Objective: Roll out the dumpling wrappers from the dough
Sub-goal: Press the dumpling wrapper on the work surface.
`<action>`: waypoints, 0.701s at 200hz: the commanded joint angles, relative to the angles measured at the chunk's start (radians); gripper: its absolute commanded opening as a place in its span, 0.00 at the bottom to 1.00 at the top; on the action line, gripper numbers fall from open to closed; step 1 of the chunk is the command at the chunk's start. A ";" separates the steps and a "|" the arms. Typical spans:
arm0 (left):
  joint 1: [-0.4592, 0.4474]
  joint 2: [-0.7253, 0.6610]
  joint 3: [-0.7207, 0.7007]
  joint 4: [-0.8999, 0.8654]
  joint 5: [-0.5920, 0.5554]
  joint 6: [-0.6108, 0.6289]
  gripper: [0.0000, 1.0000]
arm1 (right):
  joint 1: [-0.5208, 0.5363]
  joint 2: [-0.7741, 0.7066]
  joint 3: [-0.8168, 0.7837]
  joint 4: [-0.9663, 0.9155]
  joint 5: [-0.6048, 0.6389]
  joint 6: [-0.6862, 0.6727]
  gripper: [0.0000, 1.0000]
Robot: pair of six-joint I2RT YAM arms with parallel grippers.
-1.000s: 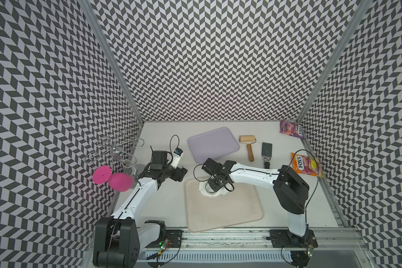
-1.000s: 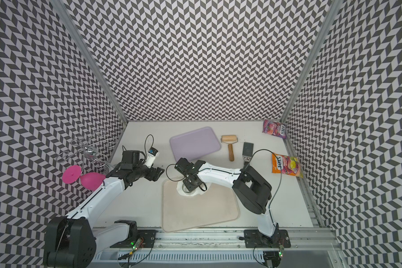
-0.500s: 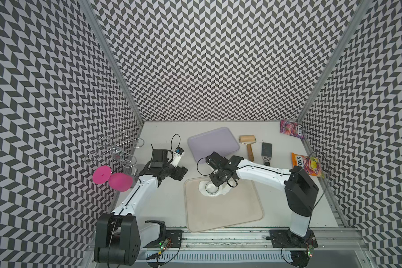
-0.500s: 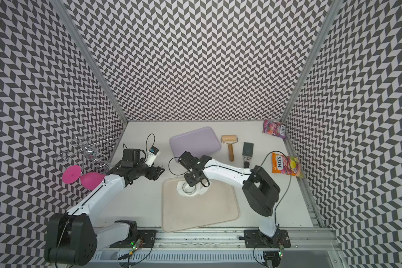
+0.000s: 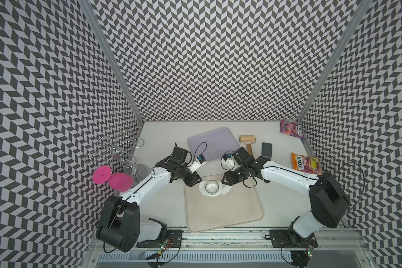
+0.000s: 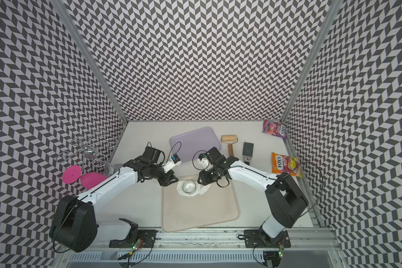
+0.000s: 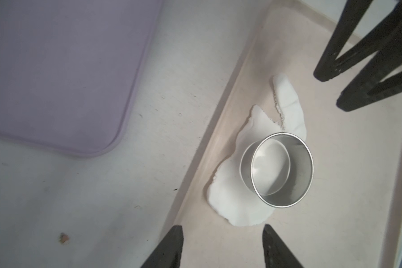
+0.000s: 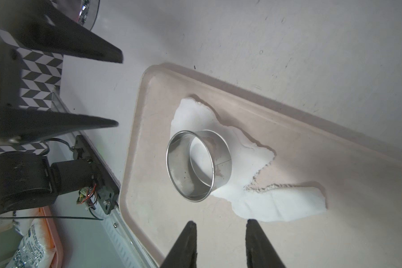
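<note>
The dough (image 5: 225, 190) (image 6: 202, 190) is a thin ragged white sheet (image 7: 228, 199) (image 8: 276, 204) at the far end of the beige mat (image 5: 223, 208). A metal ring cutter (image 5: 212, 187) (image 7: 308, 162) (image 8: 221, 157) stands upright on it. White shows inside the ring; I cannot tell whether it is a separate dumpling wrapper. My left gripper (image 5: 194, 182) (image 7: 222, 227) hovers open just left of the ring. My right gripper (image 5: 224, 182) (image 8: 221, 221) hovers open just right of it, over the sheet's edge. Neither touches the ring.
A purple tray (image 5: 212, 143), a wooden roller (image 5: 247, 140) and a black scraper (image 5: 266, 149) lie behind the mat. Two candy bags (image 5: 305, 163) (image 5: 290, 128) sit at the right. A wire rack (image 5: 116, 150) and pink discs (image 5: 112, 177) stand at the left wall.
My right gripper has come off the ring and drawn back to its right side, leaving the ring standing on the dough. My left gripper has moved in towards the ring and narrowed.
</note>
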 commanded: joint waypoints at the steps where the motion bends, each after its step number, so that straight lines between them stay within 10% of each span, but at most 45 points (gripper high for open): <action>1: -0.043 0.033 0.032 -0.054 0.032 0.022 0.49 | 0.002 0.005 -0.008 0.096 -0.081 0.016 0.36; 140: -0.151 0.167 0.049 0.000 0.065 -0.050 0.32 | 0.028 0.053 -0.068 0.211 -0.156 0.065 0.30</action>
